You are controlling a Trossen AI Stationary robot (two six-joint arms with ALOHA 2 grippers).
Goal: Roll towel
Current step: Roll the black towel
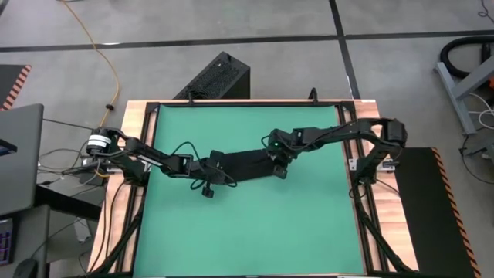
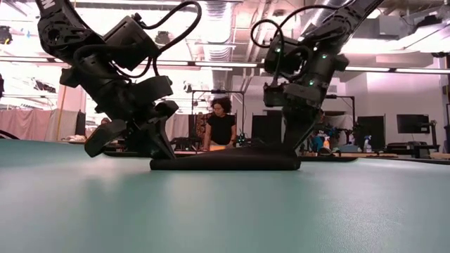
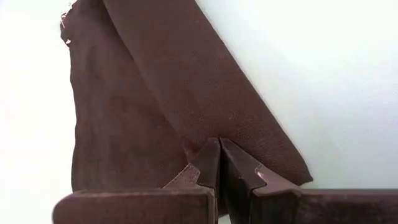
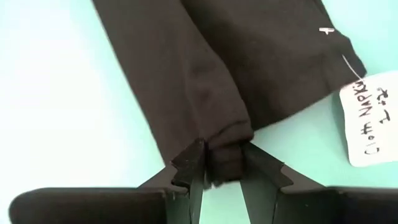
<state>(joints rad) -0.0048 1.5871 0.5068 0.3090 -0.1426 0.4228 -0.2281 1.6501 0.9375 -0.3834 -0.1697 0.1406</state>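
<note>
Now towel [image 1: 245, 165] between arms: left jaws pressed together, right jaws part open around its end.

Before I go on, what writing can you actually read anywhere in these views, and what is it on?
"Cloth NAPK": handwritten on the white tag beside the towel, right wrist view; the word runs up to the tag's edge.
A second handwritten line on the same tag: too small to read.
Monitors in the room behind, low view: nothing legible.
High and left wrist views: no text.
</note>
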